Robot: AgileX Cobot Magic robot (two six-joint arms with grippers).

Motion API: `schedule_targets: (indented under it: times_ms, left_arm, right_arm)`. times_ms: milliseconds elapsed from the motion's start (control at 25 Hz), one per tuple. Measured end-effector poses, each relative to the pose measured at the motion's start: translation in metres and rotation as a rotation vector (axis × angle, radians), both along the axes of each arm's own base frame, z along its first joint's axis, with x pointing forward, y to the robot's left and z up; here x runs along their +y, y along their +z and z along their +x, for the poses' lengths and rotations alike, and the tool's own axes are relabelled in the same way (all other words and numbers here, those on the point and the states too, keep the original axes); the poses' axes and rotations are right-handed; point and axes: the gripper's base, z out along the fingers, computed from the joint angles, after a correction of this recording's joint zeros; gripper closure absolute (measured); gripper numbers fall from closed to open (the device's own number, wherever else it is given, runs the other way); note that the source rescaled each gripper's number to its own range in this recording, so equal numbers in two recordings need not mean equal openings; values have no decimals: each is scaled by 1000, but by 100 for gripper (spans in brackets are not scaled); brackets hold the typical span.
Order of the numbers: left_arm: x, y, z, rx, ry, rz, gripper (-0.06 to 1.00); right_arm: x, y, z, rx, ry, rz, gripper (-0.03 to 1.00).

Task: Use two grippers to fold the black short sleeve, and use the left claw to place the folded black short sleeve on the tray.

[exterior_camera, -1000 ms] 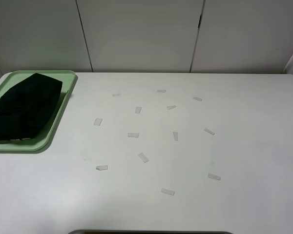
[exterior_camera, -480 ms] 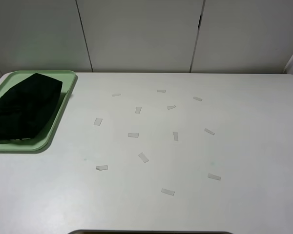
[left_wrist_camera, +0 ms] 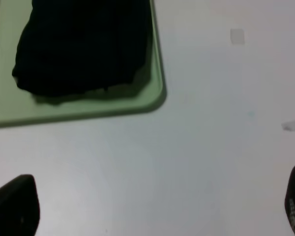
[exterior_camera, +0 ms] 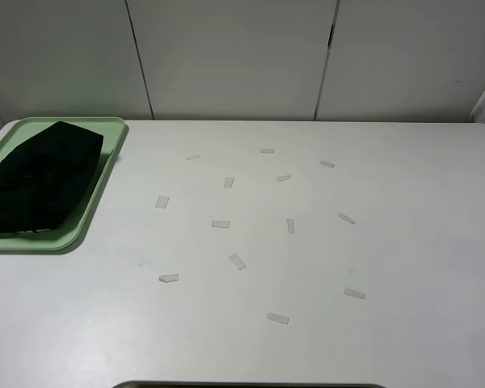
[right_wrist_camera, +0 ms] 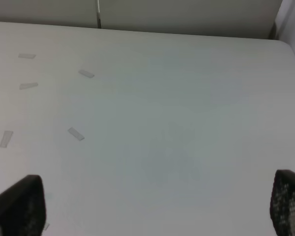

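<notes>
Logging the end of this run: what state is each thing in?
black short sleeve: folded, lying on the tray.
tray: flat on the table, holding the shirt.
left gripper: open, empty, over bare table beside the tray.
right gripper: open, empty, over bare table.
tape strips: scattered on the table.

tray (exterior_camera: 97, 190): left edge cropped | black short sleeve (left_wrist_camera: 83, 46): blurred, top cropped

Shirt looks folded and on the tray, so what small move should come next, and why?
Probably none beyond keeping both arms parked. The shirt lies folded inside the tray, and the left pincer and right pincer are open, holding nothing, over bare table.
</notes>
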Motion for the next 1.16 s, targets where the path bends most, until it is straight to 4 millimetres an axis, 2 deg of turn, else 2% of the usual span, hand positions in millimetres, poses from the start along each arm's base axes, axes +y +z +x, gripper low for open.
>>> schedule_targets:
  times_ms: [400,1160]
  left_arm:
    - [2,-1,-5,-18,-155,2,-6]
    - [2,-1,-5,-19,-158,2,-6]
  right_arm:
    - [0,0,0,0,0,0,-3]
    - [0,0,0,0,0,0,-3]
